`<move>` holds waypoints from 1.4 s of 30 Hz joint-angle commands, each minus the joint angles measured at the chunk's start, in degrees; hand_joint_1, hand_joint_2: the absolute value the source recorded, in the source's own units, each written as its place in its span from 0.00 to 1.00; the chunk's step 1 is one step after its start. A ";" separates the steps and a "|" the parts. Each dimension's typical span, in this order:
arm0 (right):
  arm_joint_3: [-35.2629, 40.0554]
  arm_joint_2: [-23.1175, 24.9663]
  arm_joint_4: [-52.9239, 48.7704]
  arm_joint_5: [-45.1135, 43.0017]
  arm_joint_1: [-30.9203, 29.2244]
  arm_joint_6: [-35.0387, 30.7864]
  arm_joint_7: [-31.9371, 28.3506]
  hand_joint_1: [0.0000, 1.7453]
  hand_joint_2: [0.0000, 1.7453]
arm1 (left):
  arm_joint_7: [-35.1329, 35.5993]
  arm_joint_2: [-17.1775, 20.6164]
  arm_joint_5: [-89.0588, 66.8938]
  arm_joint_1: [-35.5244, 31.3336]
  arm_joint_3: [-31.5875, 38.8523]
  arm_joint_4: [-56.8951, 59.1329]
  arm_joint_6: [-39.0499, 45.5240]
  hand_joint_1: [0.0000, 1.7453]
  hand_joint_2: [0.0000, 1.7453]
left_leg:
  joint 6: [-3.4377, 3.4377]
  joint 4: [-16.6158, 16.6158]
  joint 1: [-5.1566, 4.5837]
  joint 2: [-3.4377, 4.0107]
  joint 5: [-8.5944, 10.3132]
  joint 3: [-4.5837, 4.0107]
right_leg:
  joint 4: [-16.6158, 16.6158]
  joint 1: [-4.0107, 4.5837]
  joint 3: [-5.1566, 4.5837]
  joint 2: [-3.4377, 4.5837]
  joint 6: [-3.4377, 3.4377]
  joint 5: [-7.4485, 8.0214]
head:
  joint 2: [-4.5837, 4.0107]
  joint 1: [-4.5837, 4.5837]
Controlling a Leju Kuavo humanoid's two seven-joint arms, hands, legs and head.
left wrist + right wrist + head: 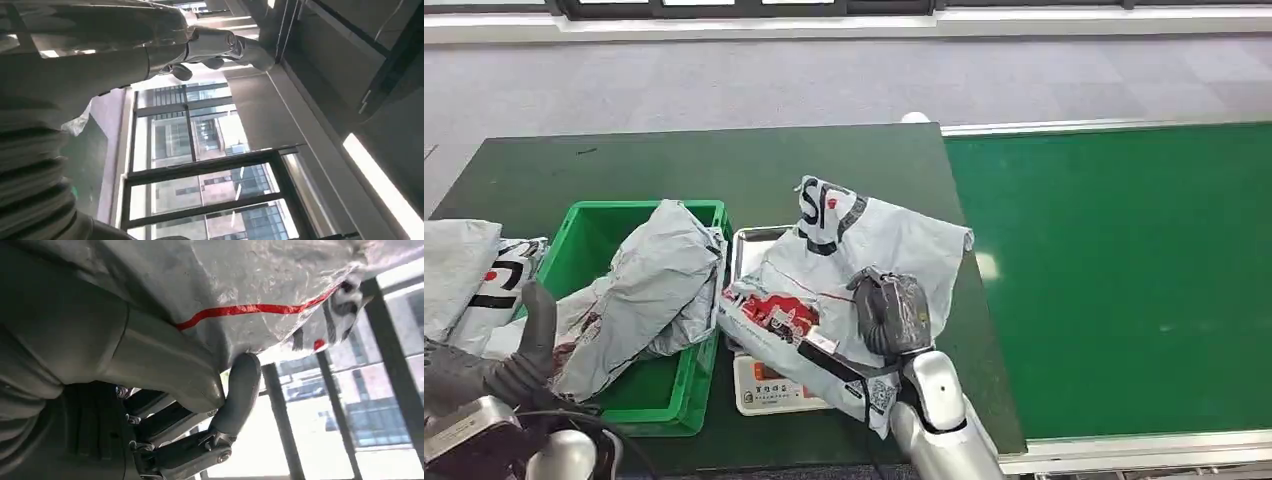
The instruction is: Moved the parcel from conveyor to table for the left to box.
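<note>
Head view: right hand (892,313) grips parcel (854,270) over scale (769,385), beside green bin (659,405); placing step, release next; left hand (509,360) spread, holding nothing

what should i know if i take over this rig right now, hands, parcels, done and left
Right hand: gripping the grey parcel, which lies over the scale on the dark green table.
Left hand: raised beside the green crate, fingers apart, holding nothing.
Another grey parcel already lies in the crate; more bags lie at the table's left edge.
Done: parcel is off the conveyor and on the table.
Left: right hand releases; left hand boxes the parcel.
</note>
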 commanded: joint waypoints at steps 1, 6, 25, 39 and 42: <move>3.61 -0.93 7.20 0.89 -2.09 0.19 1.91 0.00 1.00 | 0.24 -4.04 0.03 0.33 -0.60 2.82 -0.09 0.00 1.00 | -0.02 -0.03 0.02 0.00 -0.03 0.10 | -0.07 0.00 0.12 0.06 0.05 -0.01 | 0.00 0.00; 2.52 -1.22 5.16 0.13 -2.00 0.19 0.92 0.00 1.00 | 0.24 -4.04 0.06 1.32 -0.70 1.72 -0.09 0.00 1.00 | -0.04 -0.06 0.00 -0.03 -0.02 0.10 | -0.08 -0.01 0.12 0.04 0.07 -0.01 | 0.00 0.00; 0.03 -1.78 -53.99 1.15 11.02 0.19 -7.87 0.00 1.00 | 0.24 -4.04 -2.79 -1.14 -4.73 5.22 -0.09 0.00 1.00 | -0.04 0.07 -0.08 -0.28 -0.03 -0.13 | 0.09 -0.12 -0.20 -0.18 0.08 -0.09 | 0.00 0.00; -2.16 0.02 -60.11 1.15 9.12 0.19 -11.13 0.00 1.00 | 0.24 -2.44 -4.87 -4.25 -12.63 10.66 -0.09 0.00 1.00 | -0.05 0.02 -0.03 -0.28 -0.03 0.03 | -0.03 -0.08 -0.01 -0.19 0.11 -0.06 | 0.00 0.00; -1.94 0.50 -61.25 1.15 9.12 0.19 -11.31 0.00 1.00 | 0.24 -1.52 -5.21 -5.51 -16.31 13.60 -0.09 0.00 1.00 | -0.06 0.01 -0.02 -0.06 -0.07 0.09 | -0.05 -0.06 0.03 0.04 0.10 -0.02 | 0.00 0.00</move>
